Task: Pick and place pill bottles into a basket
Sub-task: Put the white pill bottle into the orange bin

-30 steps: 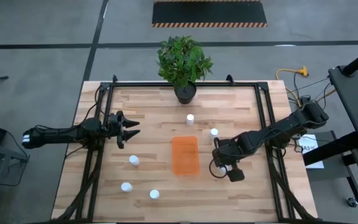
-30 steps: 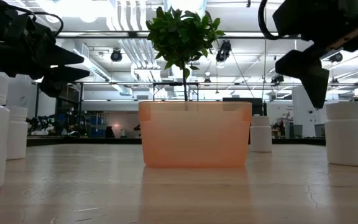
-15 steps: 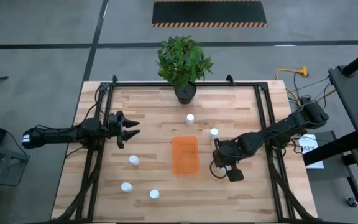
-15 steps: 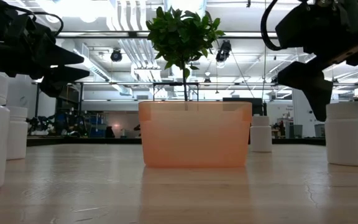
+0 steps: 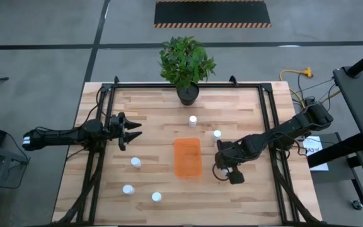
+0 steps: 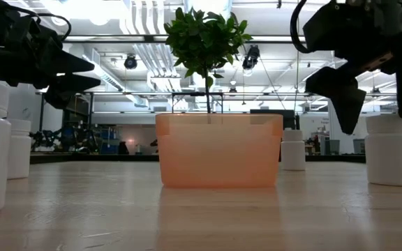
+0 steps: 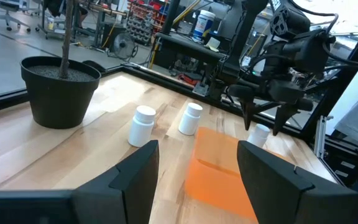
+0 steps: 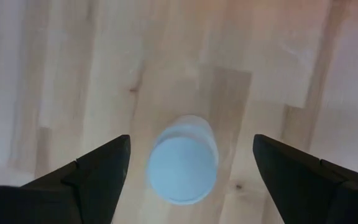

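The orange basket [image 5: 188,157] rests flat on the table's middle. Six white pill bottles stand upright on the wood: two beyond the basket [image 5: 193,120] [image 5: 217,134], three at the near left [image 5: 135,162] [image 5: 128,189] [image 5: 157,197], and one right of the basket [image 8: 183,158] under my right gripper. My right gripper [image 5: 226,171] is open and points down. Its fingers [image 8: 98,168] stand on either side of that bottle's cap [image 6: 391,123] without touching it. My left gripper [image 5: 133,130] is open and empty, hovering left of the basket.
A potted plant [image 5: 186,91] stands at the far middle edge. A black frame rail [image 5: 266,120] runs along the table's sides. Bare wood lies between the basket and the near-left bottles.
My right gripper has come down a little over the bottle right of the basket and shifted slightly toward the basket; both fingers now flank the cap. The bottles and the basket have stayed in place.
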Action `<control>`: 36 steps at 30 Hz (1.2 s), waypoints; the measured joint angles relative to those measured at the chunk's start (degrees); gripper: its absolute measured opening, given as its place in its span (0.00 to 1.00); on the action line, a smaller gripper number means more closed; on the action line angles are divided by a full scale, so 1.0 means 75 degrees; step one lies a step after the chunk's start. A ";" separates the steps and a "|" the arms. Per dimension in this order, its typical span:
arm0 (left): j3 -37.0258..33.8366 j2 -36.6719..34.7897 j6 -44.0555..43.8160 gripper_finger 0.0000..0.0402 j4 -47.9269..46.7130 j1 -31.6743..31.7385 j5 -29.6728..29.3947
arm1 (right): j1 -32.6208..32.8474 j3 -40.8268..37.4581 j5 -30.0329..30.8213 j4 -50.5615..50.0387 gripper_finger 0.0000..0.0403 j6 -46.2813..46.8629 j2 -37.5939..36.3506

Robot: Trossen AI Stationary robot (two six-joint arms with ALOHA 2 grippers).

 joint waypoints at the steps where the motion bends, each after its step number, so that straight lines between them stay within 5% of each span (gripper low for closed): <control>1: 0.0000 0.0000 0.0000 0.50 0.0000 0.0000 0.0000 | 0.0000 -0.0036 0.0087 -0.0002 0.81 0.0084 0.0000; 36: 0.0000 0.0000 0.0000 0.50 0.0000 0.0001 0.0001 | 0.0154 -0.0753 -0.0009 0.0747 0.81 0.0367 -0.0557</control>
